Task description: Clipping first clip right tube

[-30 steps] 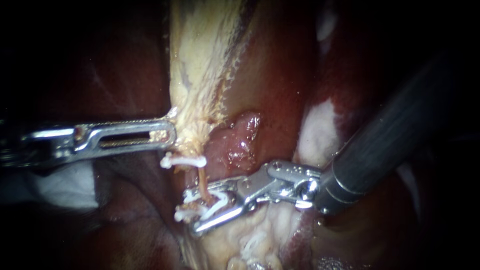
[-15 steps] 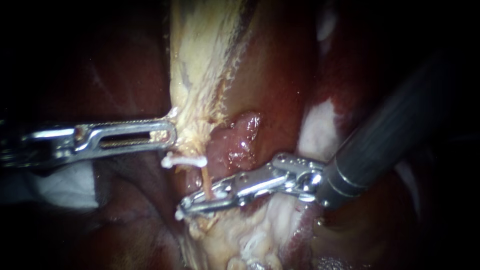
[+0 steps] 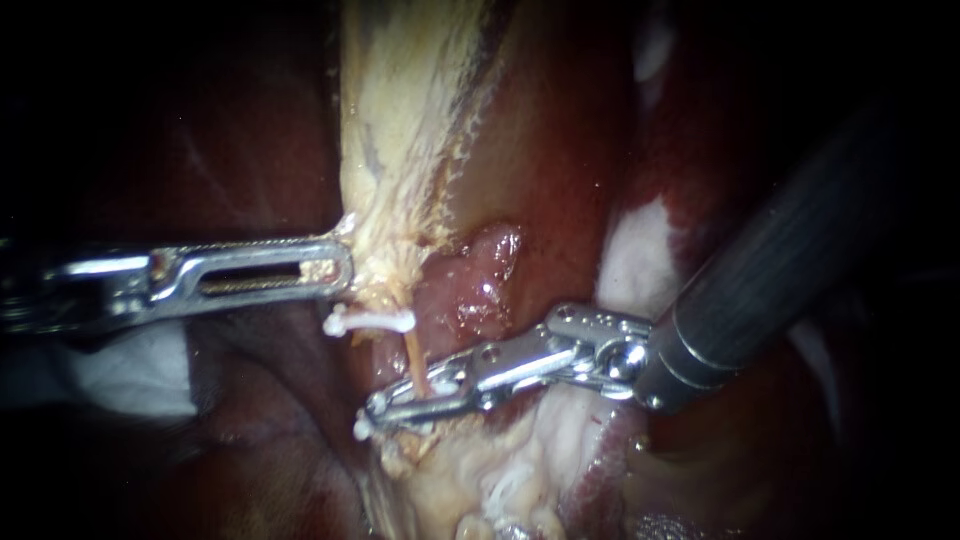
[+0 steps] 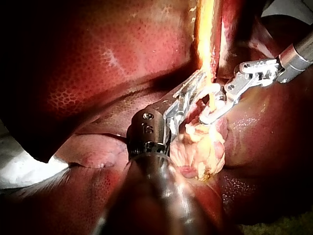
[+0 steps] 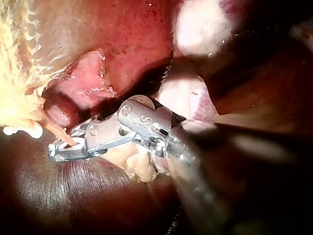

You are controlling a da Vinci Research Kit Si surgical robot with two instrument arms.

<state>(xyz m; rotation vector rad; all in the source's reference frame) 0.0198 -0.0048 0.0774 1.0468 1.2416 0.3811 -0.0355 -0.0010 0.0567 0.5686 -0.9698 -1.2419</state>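
- The right instrument [image 3: 415,402] has its jaws, spread wide a second ago, now squeezed shut on the tube [image 3: 411,358], just below the white clip [image 3: 368,321].
- A new clip [image 3: 361,430] peeks out beyond the jaw tips, below the white clip. It is probably pressed home, so release seems next.

Your left instrument [image 3: 335,272] is cut off at the endoscope view's left edge, and pale tissue [image 3: 400,150] covers its tip. The tube [image 3: 411,358] is visible, held in the jaws of your right instrument [image 3: 380,410], whose shaft blurs in its wrist view.
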